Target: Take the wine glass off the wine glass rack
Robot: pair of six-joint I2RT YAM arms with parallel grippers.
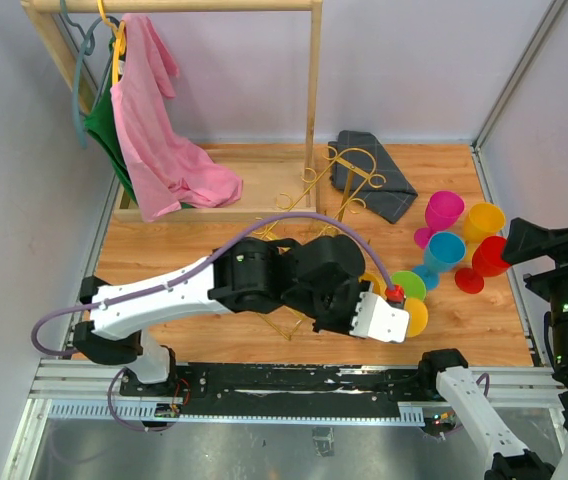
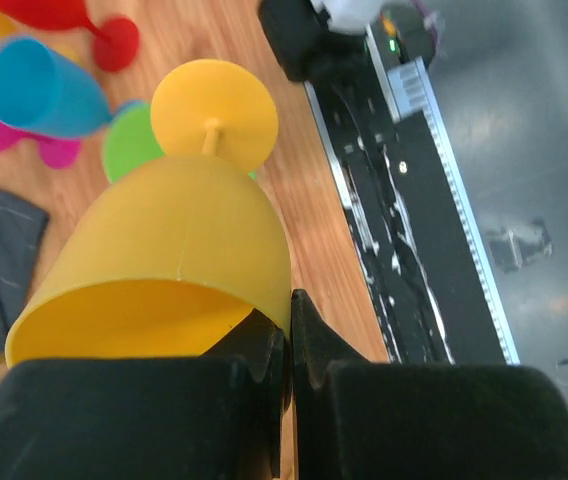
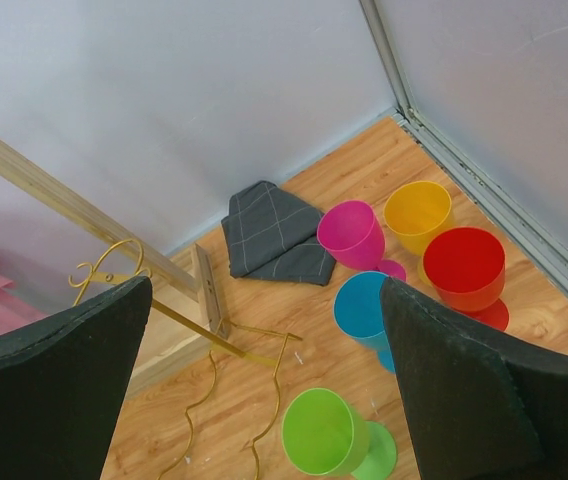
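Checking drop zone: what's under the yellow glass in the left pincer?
Bare wood table and part of a green glass show past the yellow glass held by the left pincer. Whatever sits directly below its bowl is covered.

A pink fabric shirt [image 1: 159, 130] hangs on the tall wooden clothes rack [image 1: 313, 90]. A folded grey checked cloth [image 1: 372, 178] lies just beside it.

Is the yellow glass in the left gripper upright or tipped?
Tipped: the yellow plastic wine glass is sideways, foot pointing away from the left gripper pinching its rim.
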